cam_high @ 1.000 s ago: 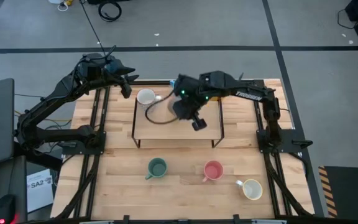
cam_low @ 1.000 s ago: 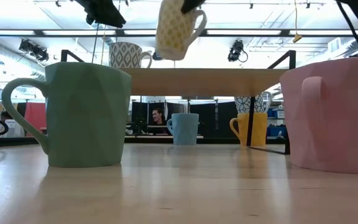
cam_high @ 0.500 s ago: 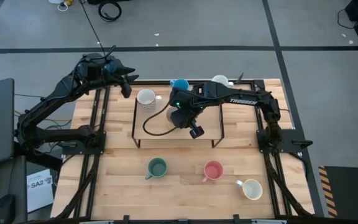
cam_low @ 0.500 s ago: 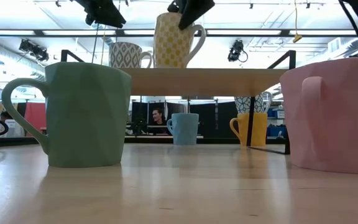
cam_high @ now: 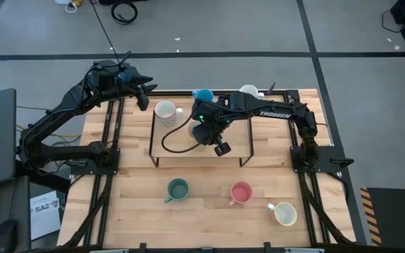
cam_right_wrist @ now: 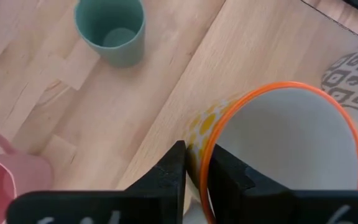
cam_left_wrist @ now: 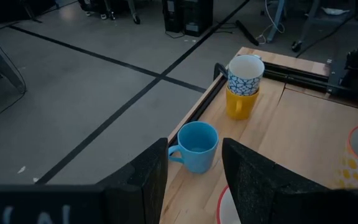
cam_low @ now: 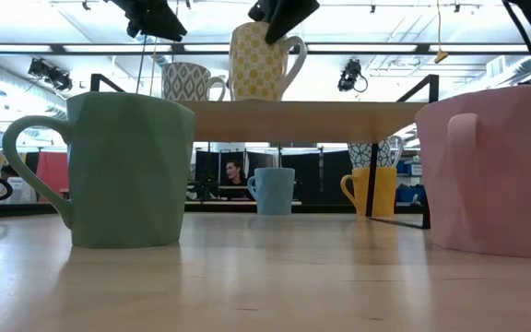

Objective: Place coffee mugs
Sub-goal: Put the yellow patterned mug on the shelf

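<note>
Your right hand (cam_right_wrist: 194, 177) is clamped on the rim of a yellow-dotted mug (cam_low: 258, 63) with an orange lip, one finger inside the wall and one outside. From the low view, the mug stands upright on the raised wooden shelf (cam_low: 312, 118) over the back half of the desk (cam_high: 209, 211). Just beside it on the shelf stands a grey-patterned white mug (cam_low: 185, 82).

Your left hand (cam_left_wrist: 191, 168) hovers above the shelf's back left corner, its fingers apart and holding nothing.

On the front of the desk, nearest the low camera, a dark green mug (cam_high: 178, 189) sits left of a pink mug (cam_high: 241, 192), and a cream mug (cam_high: 285, 213) sits farther right near the front edge.

At the back edge of the desk, behind the shelf, a light blue mug (cam_left_wrist: 197, 146) stands alone. Near it, a white mug with a blue pattern (cam_left_wrist: 245, 74) is stacked inside an orange-yellow mug (cam_left_wrist: 240, 104).

A person (cam_low: 235, 171) is visible in the room far behind the desk.
</note>
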You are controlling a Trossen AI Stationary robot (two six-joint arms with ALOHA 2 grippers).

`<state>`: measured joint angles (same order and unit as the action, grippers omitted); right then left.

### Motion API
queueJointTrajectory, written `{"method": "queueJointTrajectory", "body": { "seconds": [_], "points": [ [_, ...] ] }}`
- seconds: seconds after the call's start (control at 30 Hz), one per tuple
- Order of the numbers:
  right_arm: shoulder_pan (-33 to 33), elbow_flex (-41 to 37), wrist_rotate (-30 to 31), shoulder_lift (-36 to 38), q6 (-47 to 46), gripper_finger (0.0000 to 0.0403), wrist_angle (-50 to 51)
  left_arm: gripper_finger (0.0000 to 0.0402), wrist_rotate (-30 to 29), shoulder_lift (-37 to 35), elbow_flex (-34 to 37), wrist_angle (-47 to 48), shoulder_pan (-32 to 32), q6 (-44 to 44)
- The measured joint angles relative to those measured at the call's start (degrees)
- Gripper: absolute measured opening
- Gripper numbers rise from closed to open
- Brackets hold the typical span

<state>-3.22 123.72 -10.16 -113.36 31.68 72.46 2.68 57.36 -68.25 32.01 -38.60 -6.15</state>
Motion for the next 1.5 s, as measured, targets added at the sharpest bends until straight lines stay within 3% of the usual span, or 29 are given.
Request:
{"method": "queueJointTrajectory", "body": {
  "seconds": [0.83, 1.2, 1.5],
  "points": [
    [0.0, 0.0, 0.0, 0.1, 0.0, 0.007, -0.5, 0.016, 0.0, 0.0, 0.0, 0.0, 0.0, 0.0],
    [0.0, 0.0, 1.7, 0.1, 0.0, 0.0122, -0.5, 0.016, 0.0, 0.0, 0.0, 0.0, 0.0, 0.0],
    [0.0, 0.0, 1.7, 0.1, 0.0, 0.0127, -1.0, 0.016, 0.0, 0.0, 0.0, 0.0, 0.0, 0.0]
  ]
}}
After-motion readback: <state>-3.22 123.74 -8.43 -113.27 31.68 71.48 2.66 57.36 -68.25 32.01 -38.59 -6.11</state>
